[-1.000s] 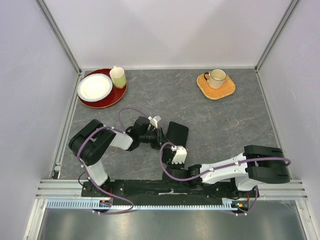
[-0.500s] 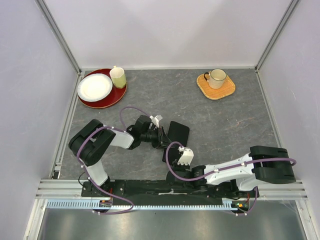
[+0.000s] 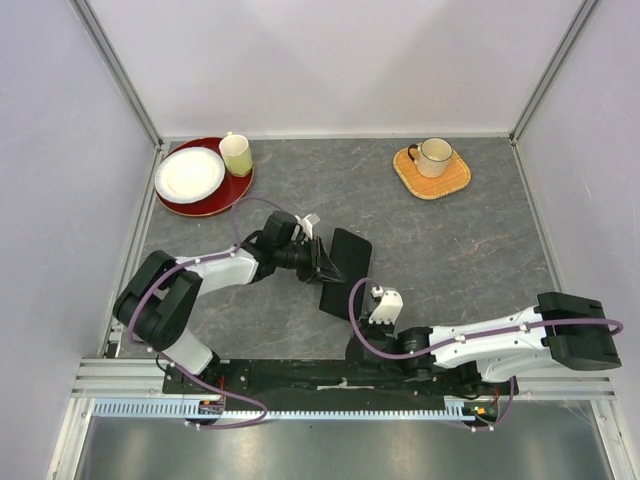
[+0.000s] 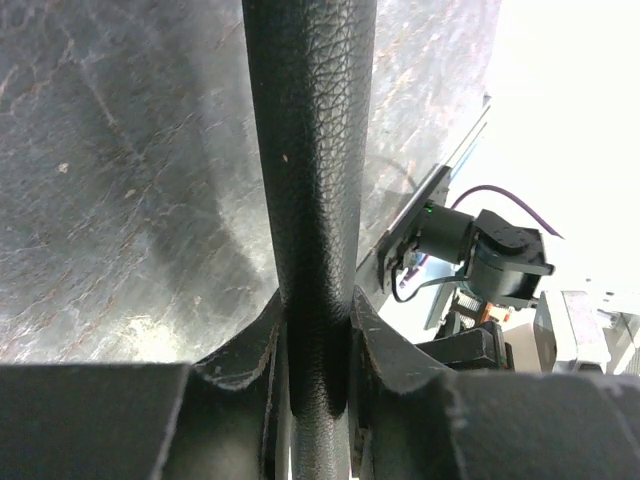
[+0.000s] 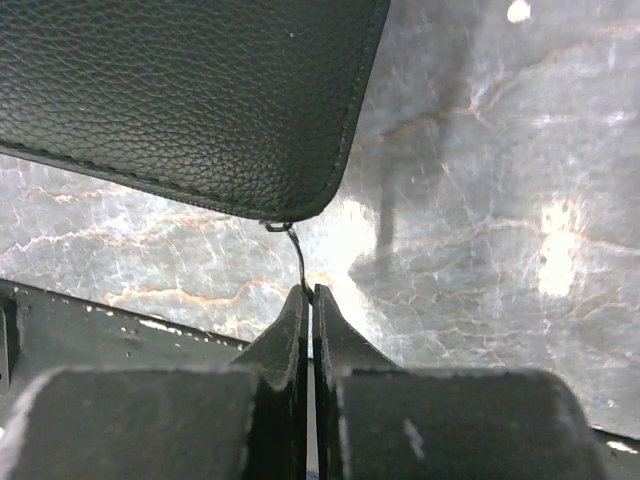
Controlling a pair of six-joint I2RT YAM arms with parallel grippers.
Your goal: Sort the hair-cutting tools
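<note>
The black zip case [image 3: 348,255] is held tilted between both grippers near the middle front of the table. My left gripper [image 3: 322,262] is shut on the case's edge, which runs as a thick leather-grain rim [image 4: 310,150] between its fingers [image 4: 318,320]. My right gripper [image 3: 358,318] is shut on the case's thin zip pull [image 5: 297,262], just below the case's rounded corner [image 5: 190,90]; its fingertips [image 5: 309,295] are pressed together. No scissors or combs show in any view.
A red tray [image 3: 232,190] with a white plate [image 3: 189,173] and a green cup [image 3: 237,154] stands at the back left. A woven coaster [image 3: 455,180] with a mug [image 3: 434,155] is at the back right. Walls close in both sides.
The left gripper has risen with the case, which now stands more tilted. The right arm has risen a little and moved to the right, still on the zip pull.
</note>
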